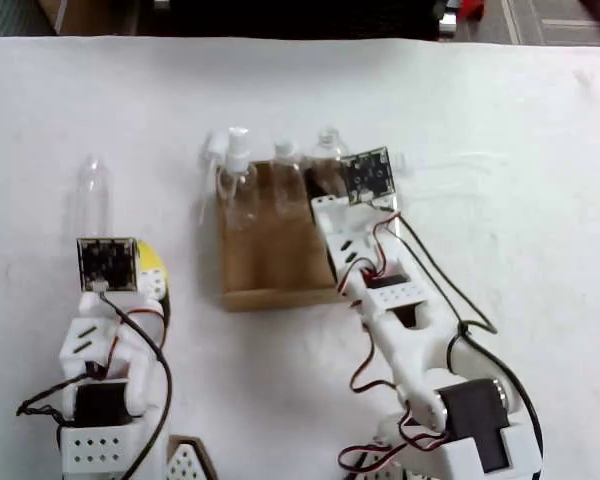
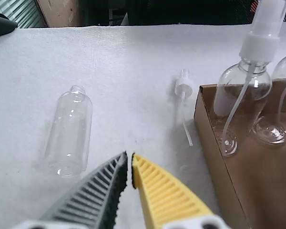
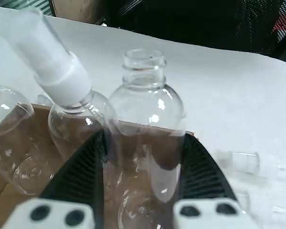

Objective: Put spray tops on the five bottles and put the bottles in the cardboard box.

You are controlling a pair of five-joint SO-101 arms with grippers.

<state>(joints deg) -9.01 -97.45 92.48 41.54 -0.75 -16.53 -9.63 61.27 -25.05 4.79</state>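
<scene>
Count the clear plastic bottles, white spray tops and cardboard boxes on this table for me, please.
Clear plastic bottles: 4
White spray tops: 5, two fitted, three loose
Brown cardboard box: 1
Total: 10
</scene>
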